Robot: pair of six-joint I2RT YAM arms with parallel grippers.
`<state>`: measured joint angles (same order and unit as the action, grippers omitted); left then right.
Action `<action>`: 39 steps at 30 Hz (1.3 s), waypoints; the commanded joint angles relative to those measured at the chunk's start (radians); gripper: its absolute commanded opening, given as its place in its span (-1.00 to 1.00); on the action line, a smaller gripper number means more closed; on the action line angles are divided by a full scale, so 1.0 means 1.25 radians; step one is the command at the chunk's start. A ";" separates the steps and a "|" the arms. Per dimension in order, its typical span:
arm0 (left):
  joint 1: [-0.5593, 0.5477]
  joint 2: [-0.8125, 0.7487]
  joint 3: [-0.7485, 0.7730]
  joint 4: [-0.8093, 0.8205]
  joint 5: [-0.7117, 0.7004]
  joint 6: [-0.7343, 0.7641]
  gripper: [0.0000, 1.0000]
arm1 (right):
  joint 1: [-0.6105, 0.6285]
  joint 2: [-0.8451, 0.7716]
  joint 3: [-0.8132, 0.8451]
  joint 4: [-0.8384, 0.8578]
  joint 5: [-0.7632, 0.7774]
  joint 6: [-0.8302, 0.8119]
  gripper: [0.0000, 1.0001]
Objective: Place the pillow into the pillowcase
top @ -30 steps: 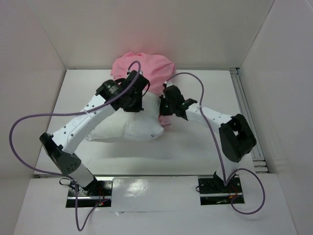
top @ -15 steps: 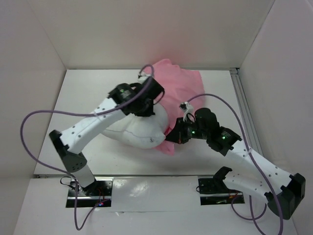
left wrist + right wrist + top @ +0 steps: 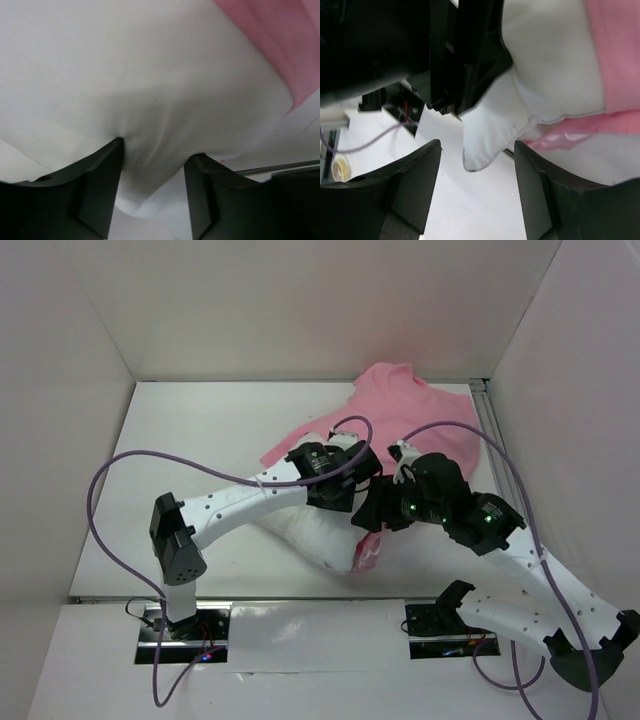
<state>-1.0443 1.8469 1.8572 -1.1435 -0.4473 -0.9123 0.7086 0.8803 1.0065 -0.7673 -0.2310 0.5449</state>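
White-walled enclosure [image 3: 300,300] around a white surface [image 3: 200,430]. Pillow [image 3: 315,535]: lay near centre between both arms, near corner bare. Pillowcase [image 3: 420,415]: reached from the far right toward centre, draped over the pillow's far right part, a strip showing at its near edge. Left tool [image 3: 155,150]: partly spread, pillow cloth bulging between the fingers. Right tool [image 3: 477,145]: spread wide, pillow corner loose between the fingers.

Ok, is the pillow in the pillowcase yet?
Partly in: a corner of the pillow sticks out bare, while the pillowcase shows on both sides of its far part in the right wrist view.
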 commanded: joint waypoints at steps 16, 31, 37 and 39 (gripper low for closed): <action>0.452 -0.182 -0.135 0.324 0.202 0.221 0.54 | 0.025 0.258 0.216 -0.053 0.370 0.085 0.33; 0.391 -0.143 -0.344 0.448 0.344 0.177 0.43 | -0.310 0.348 0.112 0.147 0.224 0.060 -0.97; 0.259 -0.343 -0.468 0.489 0.326 0.102 0.53 | -0.307 0.573 0.342 0.142 0.244 -0.033 -0.86; 0.259 -0.363 -0.468 0.431 0.308 0.102 0.57 | -0.332 0.620 0.444 0.127 0.244 -0.070 -0.59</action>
<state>-0.7033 1.4464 1.2728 -0.5758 -0.0742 -0.7433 0.3130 1.6100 1.3968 -0.7170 0.1051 0.5285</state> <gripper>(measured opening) 0.778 0.174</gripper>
